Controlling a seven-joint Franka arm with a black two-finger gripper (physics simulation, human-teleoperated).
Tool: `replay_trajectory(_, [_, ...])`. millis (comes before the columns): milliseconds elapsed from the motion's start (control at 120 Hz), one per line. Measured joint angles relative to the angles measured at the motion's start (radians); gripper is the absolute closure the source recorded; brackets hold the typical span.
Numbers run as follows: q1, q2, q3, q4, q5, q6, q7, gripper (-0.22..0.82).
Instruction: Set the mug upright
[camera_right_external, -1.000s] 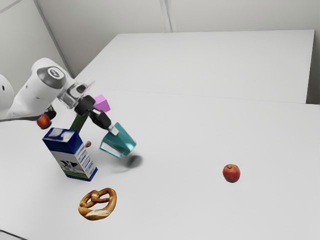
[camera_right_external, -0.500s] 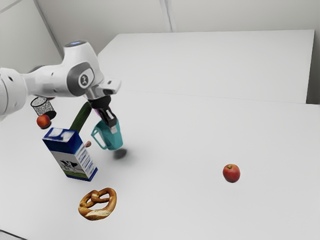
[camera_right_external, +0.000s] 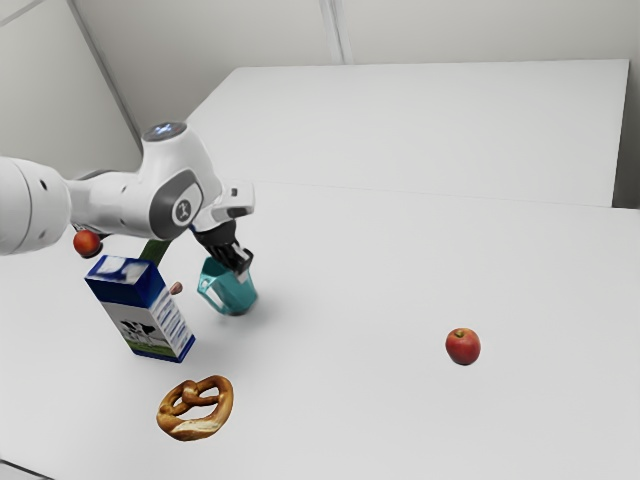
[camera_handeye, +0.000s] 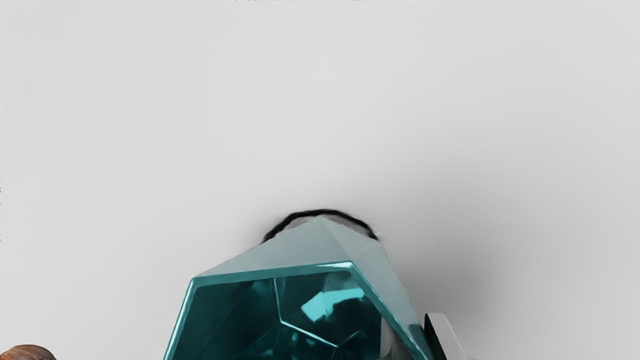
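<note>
Mug (camera_right_external: 232, 291) at about 7 o'clock from end effector (camera_right_external: 243, 273) fingertips, exterior-view clock. Mouth up, near upright; can't tell if base sits flat on desk (camera_right_external: 350, 400). End effector pinches its wall, one finger inside, one outside. From mug: milk carton (camera_right_external: 150, 325) between 8 and 9 o'clock, pretzel (camera_right_external: 205, 427) between 6 and 7, apple (camera_right_external: 463, 347) between 3 and 4, well apart.
</note>
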Motion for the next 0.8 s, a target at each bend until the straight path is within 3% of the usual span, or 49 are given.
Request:
replay_trajectory(225, [-0.001,0.001,-0.002,-0.003,-0.02,0.022,-0.059,0.35])
replay_trajectory(350, [-0.001,-0.011,-0.002,-0.003,-0.024,0.02,-0.081,0.2])
replay_trajectory(533, [0.0,-0.047,-0.002,0.031,-0.027,-0.031,-0.104,0.08])
replay_trajectory(800, [-0.005,-0.038,0.008,0.315,-0.037,-0.279,-0.127,0.02])
